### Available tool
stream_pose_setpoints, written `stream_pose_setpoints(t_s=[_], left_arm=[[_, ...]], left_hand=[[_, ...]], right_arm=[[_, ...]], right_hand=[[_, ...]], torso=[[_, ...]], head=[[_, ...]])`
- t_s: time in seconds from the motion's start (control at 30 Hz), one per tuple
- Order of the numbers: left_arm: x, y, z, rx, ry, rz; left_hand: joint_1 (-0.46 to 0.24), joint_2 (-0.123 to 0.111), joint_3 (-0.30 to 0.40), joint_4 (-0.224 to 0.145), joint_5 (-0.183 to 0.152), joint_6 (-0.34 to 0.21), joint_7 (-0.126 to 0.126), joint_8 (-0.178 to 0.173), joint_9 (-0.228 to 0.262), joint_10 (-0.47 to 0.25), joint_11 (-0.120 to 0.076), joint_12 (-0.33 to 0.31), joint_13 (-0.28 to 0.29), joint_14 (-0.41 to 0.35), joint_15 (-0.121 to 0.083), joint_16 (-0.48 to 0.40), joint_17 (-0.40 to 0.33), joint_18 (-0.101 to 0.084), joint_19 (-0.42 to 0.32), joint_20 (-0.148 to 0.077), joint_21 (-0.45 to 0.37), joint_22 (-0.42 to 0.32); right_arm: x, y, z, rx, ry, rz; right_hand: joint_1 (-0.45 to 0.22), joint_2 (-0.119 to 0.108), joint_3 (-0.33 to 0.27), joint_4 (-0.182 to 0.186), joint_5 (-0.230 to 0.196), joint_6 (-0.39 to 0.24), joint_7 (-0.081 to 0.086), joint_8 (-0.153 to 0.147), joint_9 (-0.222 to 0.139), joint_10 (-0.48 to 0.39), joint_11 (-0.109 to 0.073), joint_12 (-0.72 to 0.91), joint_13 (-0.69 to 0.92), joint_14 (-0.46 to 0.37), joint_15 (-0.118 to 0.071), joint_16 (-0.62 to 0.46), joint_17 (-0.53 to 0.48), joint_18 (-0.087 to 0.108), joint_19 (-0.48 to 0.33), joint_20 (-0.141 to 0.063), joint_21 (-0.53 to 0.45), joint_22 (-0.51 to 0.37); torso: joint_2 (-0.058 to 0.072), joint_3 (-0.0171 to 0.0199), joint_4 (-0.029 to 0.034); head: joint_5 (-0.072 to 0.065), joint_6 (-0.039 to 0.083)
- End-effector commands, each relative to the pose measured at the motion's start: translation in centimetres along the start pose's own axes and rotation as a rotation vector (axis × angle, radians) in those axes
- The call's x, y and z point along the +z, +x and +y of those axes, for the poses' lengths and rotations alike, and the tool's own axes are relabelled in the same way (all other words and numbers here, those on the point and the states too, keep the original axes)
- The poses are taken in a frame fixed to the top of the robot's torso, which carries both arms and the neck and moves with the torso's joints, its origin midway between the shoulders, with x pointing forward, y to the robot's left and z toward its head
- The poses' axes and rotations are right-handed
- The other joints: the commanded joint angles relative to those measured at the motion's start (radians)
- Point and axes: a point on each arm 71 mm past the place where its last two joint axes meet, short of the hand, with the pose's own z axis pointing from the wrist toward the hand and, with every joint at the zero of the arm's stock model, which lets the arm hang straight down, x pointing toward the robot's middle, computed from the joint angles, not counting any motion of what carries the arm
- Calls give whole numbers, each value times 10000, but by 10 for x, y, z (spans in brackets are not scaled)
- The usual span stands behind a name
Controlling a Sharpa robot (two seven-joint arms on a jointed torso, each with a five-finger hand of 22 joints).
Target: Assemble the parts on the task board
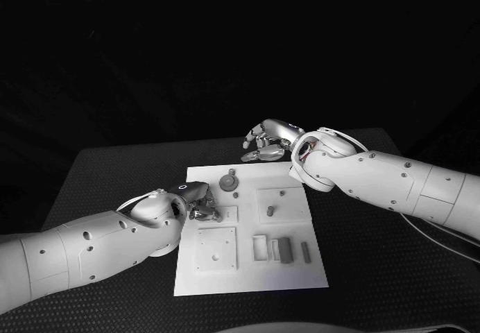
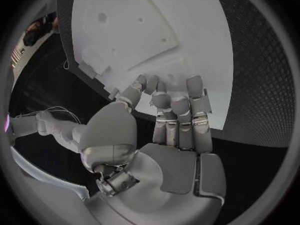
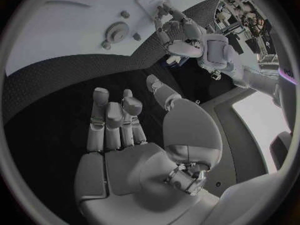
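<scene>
A white task board (image 1: 250,277) lies in the middle of a black table (image 1: 110,173), its long side running away from the robot. Two white arms reach in, each ending in one silver hand.

On the board are several grey parts. Near its far edge sits one round disc (image 1: 228,183) with one small peg (image 1: 232,171) just beyond it. To the right is one square block (image 1: 280,205) with a short post standing on it. Nearer the robot lies one flat square plate (image 1: 215,248), and beside it two small open trays, a grey block and one narrow bar.

The left hand (image 1: 200,202) rests over the board's left edge, just beside the disc; its fingers (image 2: 178,110) curl down above the white surface, and whether they hold anything cannot be told.

The right hand (image 1: 268,142) hangs over bare table just beyond the board's far edge, apart from every part, fingers loosely spread and holding nothing.
</scene>
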Motion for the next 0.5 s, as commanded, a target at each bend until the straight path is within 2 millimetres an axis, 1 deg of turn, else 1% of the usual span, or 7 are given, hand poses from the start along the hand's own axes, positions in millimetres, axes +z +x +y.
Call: stream_pose_setpoints(t_s=[0.03,0.23,0.37,0.4,0.43,0.5], left_arm=[[0,1,1,-175,-86,174],[-1,1,3,-241,-154,173],[-2,1,5,-263,-231,147],[-3,1,6,-283,-281,145],[-4,1,7,-294,-294,136],[-4,1,8,-364,-325,168]], left_hand=[[-115,27,3,76,43,21,27,-65,-16,3,35,39,-17,-34,-12,50,-13,-105,37,-11,-42,10],[-179,42,-2,127,43,24,26,-77,-24,-1,35,43,-18,-39,-15,60,-26,-106,41,-13,-57,12],[-288,-7,-35,194,44,26,28,-92,-33,-7,37,46,-19,-48,-16,69,-41,-109,39,-13,-75,16],[-395,-6,-77,253,68,28,27,-103,-39,-11,37,50,-19,-53,-17,79,-52,-109,38,-16,-87,21],[-502,26,-150,276,191,26,25,-114,-46,-17,37,53,-19,-59,-16,87,-61,-107,27,-19,-102,25],[-681,54,-249,340,259,30,24,-130,-56,-24,32,58,-19,-69,-15,101,-76,-104,18,-24,-123,33]], right_arm=[[0,1,1,3,-58,87],[0,1,0,3,-53,95],[0,1,0,2,-49,97],[0,1,0,2,-46,101],[0,1,0,2,-42,105],[0,1,0,2,-34,104]], right_hand=[[-112,17,-20,66,22,-47,43,-50,1,-75,1,-58,-14,-40,25,-60,-16,155,-35,0,-33,54],[-113,16,-20,68,22,-47,43,-50,1,-75,1,-57,-14,-40,25,-59,-16,156,-35,0,-33,54],[-113,13,-21,69,22,-48,43,-51,2,-75,1,-56,-14,-40,25,-59,-16,155,-35,0,-33,55],[-113,13,-20,70,22,-48,43,-51,2,-76,1,-56,-14,-40,25,-59,-15,155,-35,-1,-33,55],[-113,12,-20,70,22,-48,43,-52,2,-76,1,-56,-14,-40,25,-59,-15,155,-35,-1,-33,55],[-114,12,-20,71,22,-48,43,-52,2,-76,1,-56,-14,-40,25,-58,-15,156,-35,-1,-33,55]], torso=[[3,2,-3],[2,1,2],[0,-4,2],[0,-1,0],[0,-2,0],[-1,0,3]], head=[[3,9],[-4,-4],[-7,-7],[-8,-8],[-9,-9],[-10,-7]])
